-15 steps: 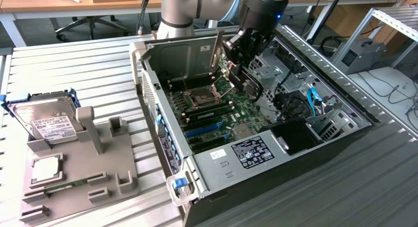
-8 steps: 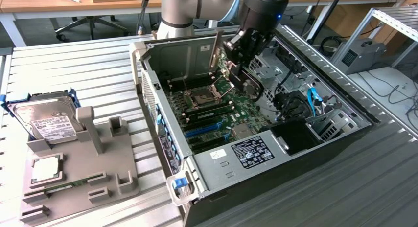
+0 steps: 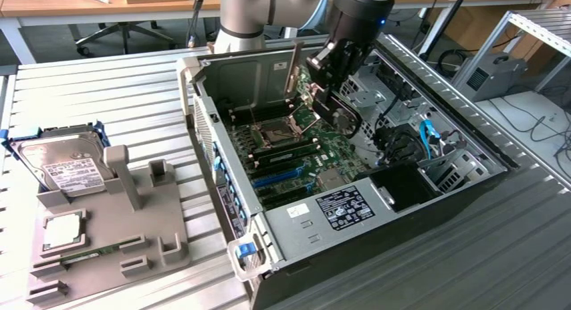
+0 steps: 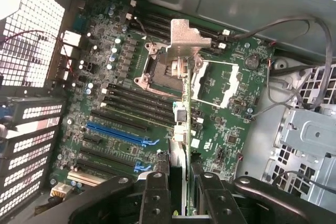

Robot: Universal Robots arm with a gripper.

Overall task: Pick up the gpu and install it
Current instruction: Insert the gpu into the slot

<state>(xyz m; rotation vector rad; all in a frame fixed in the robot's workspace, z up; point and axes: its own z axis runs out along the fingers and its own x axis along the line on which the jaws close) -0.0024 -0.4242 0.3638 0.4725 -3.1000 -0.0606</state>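
On the exterior view's left, a silver hard drive with a white label (image 3: pixel 58 166) leans in a moulded grey plastic holder (image 3: pixel 116 243). Right of it, an open black-and-silver metal computer case (image 3: pixel 419 236) lies on its side, baring the green motherboard (image 3: pixel 285 149) with blue slots (image 3: pixel 272 178). The light grey arm reaches steeply down into the case. Its black two-fingered gripper (image 3: pixel 332 73) is clenched on the gpu (image 3: pixel 344 116), a thin green circuit card with black round fan and silver metal bracket, held edge-on above the motherboard (image 4: pixel 121 93).

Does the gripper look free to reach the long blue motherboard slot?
Probably yes: the open computer case leaves the long blue slot uncovered, and the gripper, shut on the green circuit card with black fan, hangs above the motherboard.
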